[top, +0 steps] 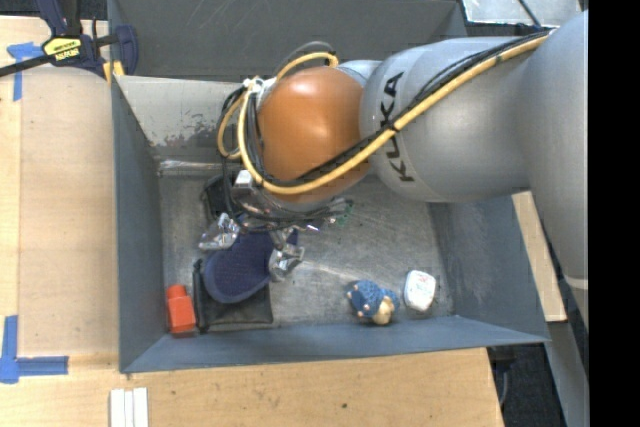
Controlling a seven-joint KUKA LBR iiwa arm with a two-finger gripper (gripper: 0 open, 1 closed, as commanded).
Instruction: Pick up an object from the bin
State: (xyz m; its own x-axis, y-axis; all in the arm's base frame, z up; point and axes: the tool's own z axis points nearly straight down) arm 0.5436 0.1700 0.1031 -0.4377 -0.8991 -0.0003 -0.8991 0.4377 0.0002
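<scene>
My gripper [252, 249] hangs low over the bin's front left part, under the arm's orange dome. Its two silvery fingertips [217, 237] stand apart, so it is open. A dark blue rounded soft thing [236, 275] lies just in front of the fingertips and partly between them; I cannot tell whether they touch it. It rests on a flat black thing [238, 312]. A small orange-red block [180, 308] sits left of that, by the bin's left wall.
A small blue and yellow toy [371, 302] and a white rounded thing [420, 290] lie at the front right of the bin floor. The arm and dome hide the bin's middle and back.
</scene>
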